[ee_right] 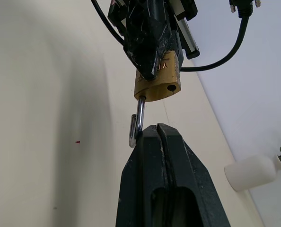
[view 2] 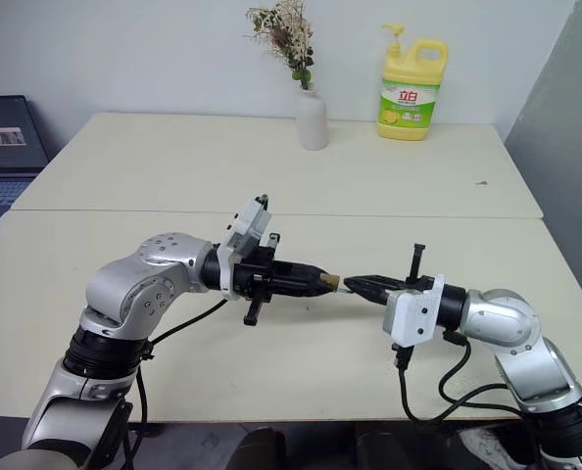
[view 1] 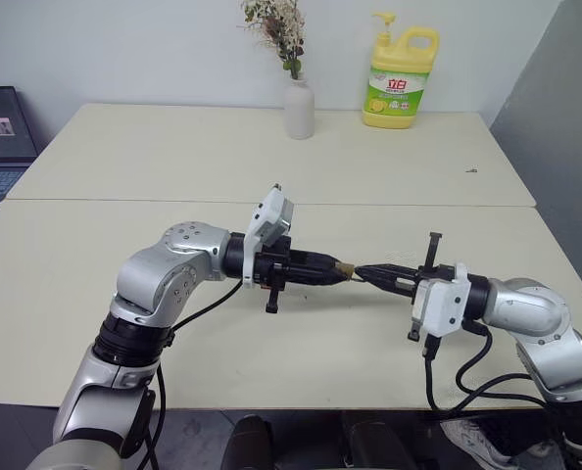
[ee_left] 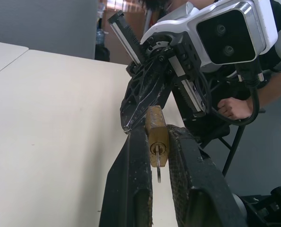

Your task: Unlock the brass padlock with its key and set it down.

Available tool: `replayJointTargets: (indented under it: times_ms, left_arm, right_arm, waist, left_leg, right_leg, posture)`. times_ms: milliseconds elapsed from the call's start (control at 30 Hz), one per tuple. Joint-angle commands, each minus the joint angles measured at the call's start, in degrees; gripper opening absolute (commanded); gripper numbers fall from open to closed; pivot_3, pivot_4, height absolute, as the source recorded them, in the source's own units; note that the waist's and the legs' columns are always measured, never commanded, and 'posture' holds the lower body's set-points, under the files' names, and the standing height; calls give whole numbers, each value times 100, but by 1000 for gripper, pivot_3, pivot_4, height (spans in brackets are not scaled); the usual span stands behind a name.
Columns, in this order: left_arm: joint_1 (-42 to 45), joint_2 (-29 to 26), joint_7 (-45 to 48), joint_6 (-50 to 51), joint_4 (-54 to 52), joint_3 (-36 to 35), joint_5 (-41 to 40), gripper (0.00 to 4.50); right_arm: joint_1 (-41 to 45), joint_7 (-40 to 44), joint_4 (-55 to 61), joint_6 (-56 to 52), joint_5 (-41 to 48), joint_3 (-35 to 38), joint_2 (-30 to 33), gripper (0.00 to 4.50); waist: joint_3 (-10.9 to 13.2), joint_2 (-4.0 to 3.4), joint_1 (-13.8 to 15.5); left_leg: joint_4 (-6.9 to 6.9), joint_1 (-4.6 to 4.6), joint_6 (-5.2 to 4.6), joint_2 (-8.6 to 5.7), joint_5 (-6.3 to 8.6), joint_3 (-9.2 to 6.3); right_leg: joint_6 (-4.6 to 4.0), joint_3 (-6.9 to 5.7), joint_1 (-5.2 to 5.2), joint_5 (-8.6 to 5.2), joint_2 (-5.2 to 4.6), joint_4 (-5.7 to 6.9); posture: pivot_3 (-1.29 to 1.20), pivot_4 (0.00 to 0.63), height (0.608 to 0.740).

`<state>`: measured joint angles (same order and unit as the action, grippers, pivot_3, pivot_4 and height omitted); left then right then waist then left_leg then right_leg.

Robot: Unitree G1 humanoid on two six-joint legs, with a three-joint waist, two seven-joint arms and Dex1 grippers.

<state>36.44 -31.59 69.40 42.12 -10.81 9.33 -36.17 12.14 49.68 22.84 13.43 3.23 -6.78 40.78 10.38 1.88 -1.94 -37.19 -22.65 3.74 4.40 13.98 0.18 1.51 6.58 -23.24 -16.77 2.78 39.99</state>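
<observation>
Brass padlock (ee_right: 157, 78) hangs above the table (view 1: 124, 255), its body clamped in my left gripper (ee_left: 155, 156) with the key (ee_left: 158, 163) in its keyhole. My right gripper (ee_right: 160, 137) is pinched tight on the swung-out shackle (ee_right: 136, 124).

Even, soft indoor light with faint shadows on the table (view 1: 369, 157); near fingers in wrist views look slightly blurred.

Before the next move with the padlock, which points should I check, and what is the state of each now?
1. Left claw grips the brass padlock body: ok.
2. The key sits in the keyhole: ok.
3. Shackle released: ok, one leg is out and an empty hole shows in the body.
4. Right claw shut on the shackle: ok.
5. Padlock is above the table, not yet set down: ok.
6. Key fully turned: cannot tell.
</observation>
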Motion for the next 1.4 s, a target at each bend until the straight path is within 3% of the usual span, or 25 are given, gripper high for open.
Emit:
replayJointTargets:
  times_ms: [33, 467, 733, 833, 1033, 1200, 1400]
  left_arm:
    - [31, -43, 54, -15, -196, -193, -218, 161]
    - [48, -26, -84, -43, -113, -201, -219, 161]
    - [-217, -30, -478, 74, 4, -193, -132, 161]
    - [-360, 43, -756, 89, 187, -137, 35, 161]
    - [-632, 140, -1086, 130, 501, 155, 407, 161]
    - [-757, 350, -1322, 123, 819, 294, 669, 161]
    - [-783, 517, -1447, 95, 1026, 274, 806, 161]
  right_arm:
    - [-66, 67, 128, -123, 135, 36, 54, 0]
    - [-234, 194, 255, -532, 260, 66, 127, 0]
    - [-706, 215, 1068, -2493, 1337, 795, 642, 0]
    - [-783, 176, 1515, -3164, 1800, 995, 722, 559]
    - [-550, -3, 1894, -3938, 2067, 750, 682, 2572]
    - [-401, 20, 1864, -4271, 1701, 280, 920, 4349]
    - [-338, -40, 1803, -4368, 1522, 135, 913, 4370]
  waist:
    - [0, 0, 0]
    - [0, 0, -1]
    - [0, 0, -5]
    - [0, 0, -1]
    - [0, 0, 2]
    - [0, 0, 7]
    - [0, 0, 6]
  left_leg:
    - [0, 0, 0, 0, 0, 0]
    - [0, 0, 0, 0, 0, 0]
    - [0, -1, 0, 1, 0, 0]
    - [1, 0, 0, 2, 0, -6]
    - [0, -3, 0, 1, 0, -5]
    - [1, -6, 0, 1, 0, -4]
    - [2, -8, 0, 0, 0, -6]
  right_leg:
    - [0, 0, 0, 0, 0, 0]
    - [2, 0, 0, -2, 0, 0]
    - [1, 1, 0, -1, -1, -2]
    - [3, -4, 0, -2, 1, 1]
    - [5, -3, 0, -3, 0, -2]
    - [6, -3, -2, -3, 0, -4]
    - [6, -5, -6, -3, 0, -4]
  posture:
    - [0, 150, 740]
    - [0, 150, 740]
    - [0, 150, 740]
    - [0, 150, 740]
    - [0, 150, 740]
    - [0, 150, 740]
    - [0, 150, 740]
